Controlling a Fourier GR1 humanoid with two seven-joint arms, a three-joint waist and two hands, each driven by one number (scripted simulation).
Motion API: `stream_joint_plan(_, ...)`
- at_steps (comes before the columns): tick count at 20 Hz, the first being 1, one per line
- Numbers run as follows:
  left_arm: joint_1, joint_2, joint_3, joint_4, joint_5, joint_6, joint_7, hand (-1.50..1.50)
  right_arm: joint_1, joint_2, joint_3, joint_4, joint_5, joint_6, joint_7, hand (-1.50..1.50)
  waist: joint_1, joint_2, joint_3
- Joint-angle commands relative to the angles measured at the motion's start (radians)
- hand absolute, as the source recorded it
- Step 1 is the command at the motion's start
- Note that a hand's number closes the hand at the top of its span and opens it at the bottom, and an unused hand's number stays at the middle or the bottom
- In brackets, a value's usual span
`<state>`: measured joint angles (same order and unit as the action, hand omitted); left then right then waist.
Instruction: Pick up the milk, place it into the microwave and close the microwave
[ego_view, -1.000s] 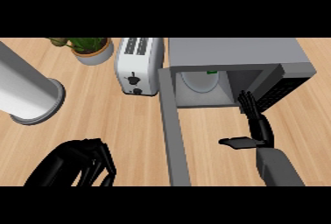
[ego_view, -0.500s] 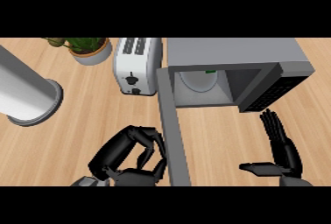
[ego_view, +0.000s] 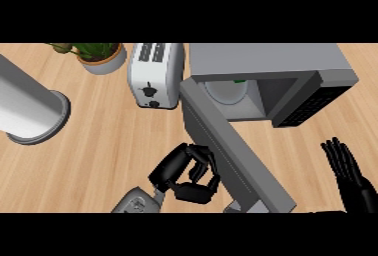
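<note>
Wooden worktop (ego_view: 111, 145); milk apparently inside microwave (ego_view: 262, 70). Left robot hand (ego_view: 188, 172), curled empty, must swing door (ego_view: 236, 150) shut; right robot hand (ego_view: 351, 175) flat.

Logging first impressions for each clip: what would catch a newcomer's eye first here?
The microwave at the upper right stands open, its long grey door swung out toward the viewer. Just left of the door, the left hand curls at the lower middle, while the right hand rests open at the lower right edge. A white toaster and a potted plant sit at the upper left.
</note>
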<state>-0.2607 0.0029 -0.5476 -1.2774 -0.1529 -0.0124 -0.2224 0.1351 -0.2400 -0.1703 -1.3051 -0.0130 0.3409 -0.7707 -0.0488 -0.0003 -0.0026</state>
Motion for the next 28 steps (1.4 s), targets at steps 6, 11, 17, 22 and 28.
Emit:
stream_joint_plan(6, -0.157, -0.003, -0.225, 0.305, 0.237, 0.331, -0.216, 1.50, 0.119, -0.033, 0.007, -0.321, -0.177, 0.133, 0.145, -1.50, -0.038, 0.009, -0.003)
stream_joint_plan(11, -0.273, -0.003, -0.337, 0.355, 0.416, 0.397, -0.151, 1.50, 0.135, -0.033, 0.026, -0.387, -0.198, 0.138, 0.170, -1.50, -0.070, 0.016, -0.002)
stream_joint_plan(17, -0.343, -0.003, -0.383, 0.311, 0.562, 0.456, -0.199, 1.50, 0.107, -0.071, 0.043, -0.496, -0.276, 0.181, 0.270, -1.50, -0.104, 0.021, -0.004)
stream_joint_plan(22, -0.402, -0.003, -0.371, 0.315, 0.656, 0.547, -0.231, 1.50, 0.095, -0.092, 0.058, -0.559, -0.295, 0.182, 0.335, -1.50, -0.137, 0.027, -0.006)
stream_joint_plan(28, -0.461, -0.003, -0.319, 0.337, 0.764, 0.682, -0.261, 1.50, 0.042, -0.153, 0.024, -0.569, -0.314, 0.200, 0.361, -1.50, -0.158, 0.040, -0.006)
